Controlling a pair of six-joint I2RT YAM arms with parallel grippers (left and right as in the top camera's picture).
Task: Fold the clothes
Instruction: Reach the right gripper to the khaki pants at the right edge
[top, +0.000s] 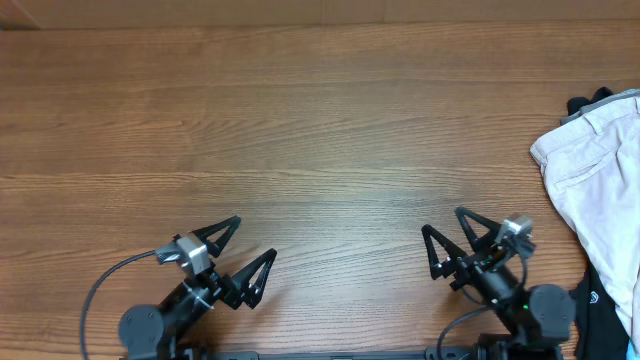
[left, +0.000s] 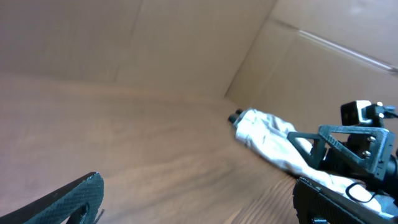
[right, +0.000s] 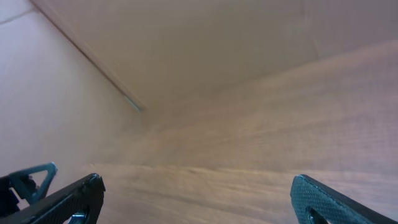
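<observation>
The beige shorts (top: 598, 170) lie crumpled at the table's right edge, partly cut off by the frame. They also show in the left wrist view (left: 267, 134) as a pale heap far off. My left gripper (top: 255, 236) is open and empty near the front edge, left of centre; its fingers show in the left wrist view (left: 196, 193). My right gripper (top: 443, 220) is open and empty at the front right, well short of the shorts. The right wrist view (right: 196, 183) shows only bare wood between its fingers.
A black garment with a small white logo (top: 600, 305) lies under the shorts at the front right. A grey and black bit of cloth (top: 588, 103) sticks out at the shorts' far end. Cardboard walls (left: 186, 43) stand around the wooden table (top: 300, 130).
</observation>
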